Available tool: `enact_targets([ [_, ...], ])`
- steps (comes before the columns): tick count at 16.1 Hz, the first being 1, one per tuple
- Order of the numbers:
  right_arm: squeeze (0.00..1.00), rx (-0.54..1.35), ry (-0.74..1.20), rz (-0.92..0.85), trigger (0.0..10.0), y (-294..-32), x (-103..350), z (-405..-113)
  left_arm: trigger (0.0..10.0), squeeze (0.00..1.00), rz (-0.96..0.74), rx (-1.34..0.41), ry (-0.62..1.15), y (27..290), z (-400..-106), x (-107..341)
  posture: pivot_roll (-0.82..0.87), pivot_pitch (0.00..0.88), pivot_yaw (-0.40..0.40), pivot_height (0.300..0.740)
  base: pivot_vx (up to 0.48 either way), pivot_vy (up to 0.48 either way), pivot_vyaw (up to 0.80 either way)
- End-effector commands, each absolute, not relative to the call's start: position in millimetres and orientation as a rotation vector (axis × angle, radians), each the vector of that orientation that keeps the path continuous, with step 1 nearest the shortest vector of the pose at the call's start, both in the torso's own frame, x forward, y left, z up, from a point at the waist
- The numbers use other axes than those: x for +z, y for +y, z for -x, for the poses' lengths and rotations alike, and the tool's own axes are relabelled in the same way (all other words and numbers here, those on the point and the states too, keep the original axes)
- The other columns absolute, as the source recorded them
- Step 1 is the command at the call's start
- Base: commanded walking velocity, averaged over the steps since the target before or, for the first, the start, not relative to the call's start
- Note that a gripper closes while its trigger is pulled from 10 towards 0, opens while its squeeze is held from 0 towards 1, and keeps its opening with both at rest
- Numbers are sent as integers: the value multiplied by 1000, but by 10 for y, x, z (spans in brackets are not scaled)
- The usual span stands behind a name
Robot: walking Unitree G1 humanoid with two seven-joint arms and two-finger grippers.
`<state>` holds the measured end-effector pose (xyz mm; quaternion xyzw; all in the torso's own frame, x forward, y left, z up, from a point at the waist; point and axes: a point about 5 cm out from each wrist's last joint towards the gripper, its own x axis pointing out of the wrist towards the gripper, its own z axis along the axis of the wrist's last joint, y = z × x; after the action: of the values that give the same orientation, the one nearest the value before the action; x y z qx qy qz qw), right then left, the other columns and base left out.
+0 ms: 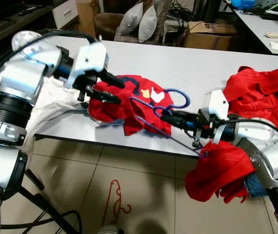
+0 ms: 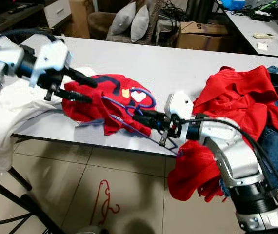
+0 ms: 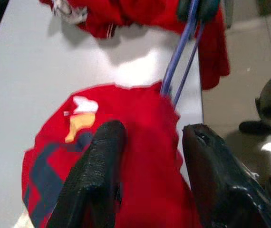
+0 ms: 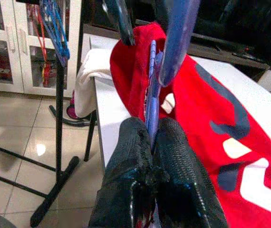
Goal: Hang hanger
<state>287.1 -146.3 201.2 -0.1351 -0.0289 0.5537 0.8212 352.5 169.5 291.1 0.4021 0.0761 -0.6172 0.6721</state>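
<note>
Blue hanger wire is pinched between the closed fingers of the right gripper at the centre of the left eye view, its hook curling just above the fingertips. One end of its frame is buried in the red shirt, so its full shape cannot be made out; one thin arm runs down past the table edge. The left gripper, at centre left, is spread open, one finger above and one against the shirt, clamping nothing. A white cloth is partly hidden behind the left arm. At the right edge a red garment pile is cut off by the frame and lies beneath the right arm. Below the table's front edge lies open tiled floor with a red hanger.
</note>
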Motion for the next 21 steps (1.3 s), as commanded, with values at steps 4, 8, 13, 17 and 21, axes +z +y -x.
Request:
enact_targets([
  [4,0,1199,-109,320,10000,-1456,2127,-2858,0,0,-978,-1331,177,1655,-3586,2792,100,0,6,740,0,0,0],
  [8,0,1204,-116,320,10000,-1455,2151,-2864,0,0,-1015,-1313,187,1652,-3619,2749,100,0,7,740,0,0,0],
  [13,1000,1200,-108,274,10000,-1495,2184,-2888,0,0,-873,-1410,130,1595,-3549,2770,96,0,8,740,0,0,0],
  [17,1000,1123,-138,276,10000,-1706,2325,-2949,0,0,-839,-1262,134,1741,-3633,2668,96,0,4,740,0,0,0],
  [21,1000,1050,-296,106,10000,-2047,2725,-2856,0,0,-815,-1082,142,1922,-3709,2563,96,0,-1,740,0,0,0],
])
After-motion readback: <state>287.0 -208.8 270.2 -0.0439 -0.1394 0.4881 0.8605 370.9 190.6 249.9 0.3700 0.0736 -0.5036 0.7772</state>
